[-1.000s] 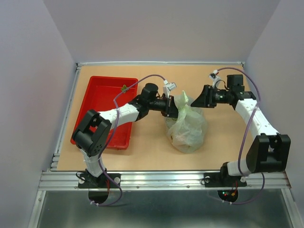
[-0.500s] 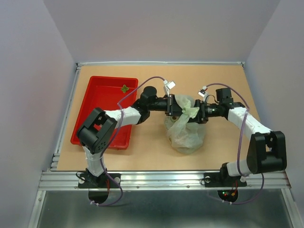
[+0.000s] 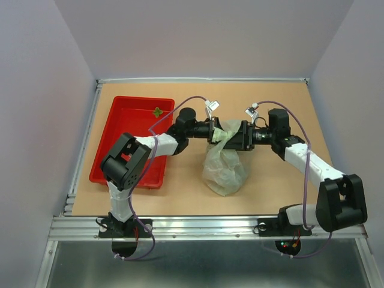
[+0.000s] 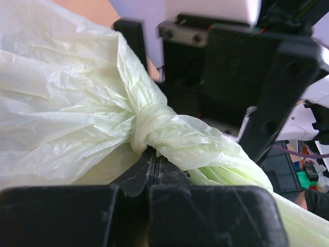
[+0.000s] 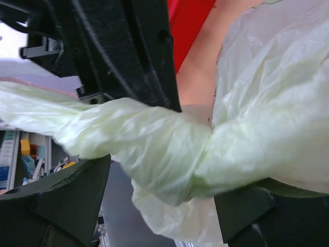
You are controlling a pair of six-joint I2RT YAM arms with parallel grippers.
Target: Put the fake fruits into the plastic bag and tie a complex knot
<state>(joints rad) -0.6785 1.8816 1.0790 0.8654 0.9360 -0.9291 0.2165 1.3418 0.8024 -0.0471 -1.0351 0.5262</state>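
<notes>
The handle strip [image 4: 205,149] is pinched just beneath the knot [image 4: 146,126] by the closed left gripper [image 4: 154,172]; its long axis is straddled crosswise by the spread right gripper [image 5: 162,180].

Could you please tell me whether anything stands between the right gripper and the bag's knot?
Nothing visible does. The right gripper has open jaws flanking the twisted neck of the plastic bag at the knot; the left gripper is shut on that neck.
</notes>
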